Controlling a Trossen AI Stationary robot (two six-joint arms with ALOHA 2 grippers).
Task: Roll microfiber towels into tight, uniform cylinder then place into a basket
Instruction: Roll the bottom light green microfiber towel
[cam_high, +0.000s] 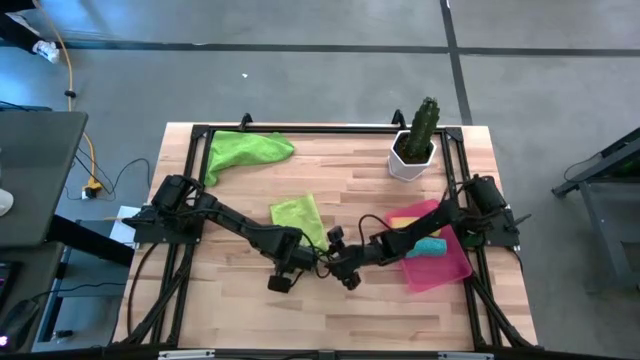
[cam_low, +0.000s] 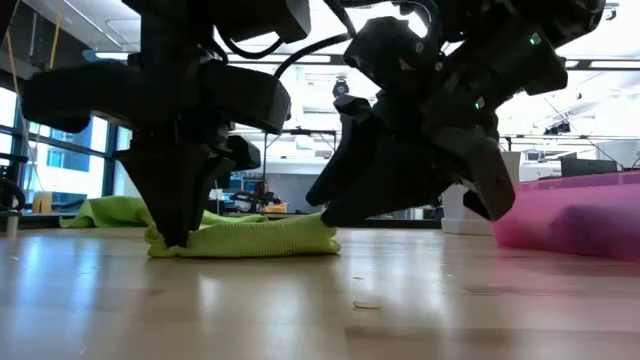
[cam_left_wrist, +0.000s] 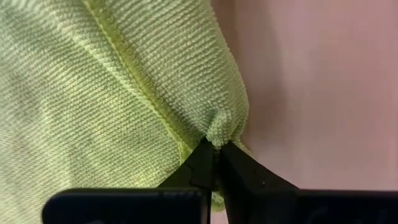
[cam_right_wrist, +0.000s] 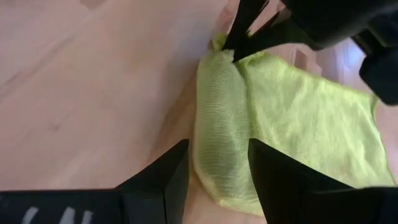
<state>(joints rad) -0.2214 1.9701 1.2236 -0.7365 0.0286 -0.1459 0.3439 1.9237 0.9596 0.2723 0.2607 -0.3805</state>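
Observation:
A lime green microfiber towel lies on the wooden table's middle, its near edge turned over into a thick fold. My left gripper points straight down and is shut on one end of that fold. My right gripper comes in slanting from the right, open, with one finger on either side of the fold. A second lime green towel lies crumpled at the far left. The pink basket at the right holds a teal towel and a yellow one. My left gripper pinches a small pucker of cloth at the corner of the towel's folded edge between its two fingertips, from above, pointing down. The towel lies flat on the table, and the cloth bunches where the fingers meet it. My right gripper stands astride the fold; whether its fingers touch the cloth I cannot tell.
A white pot with a green cactus stands at the far right. A black frame runs along the table's edges. Bare wood lies between the grippers and the near edge.

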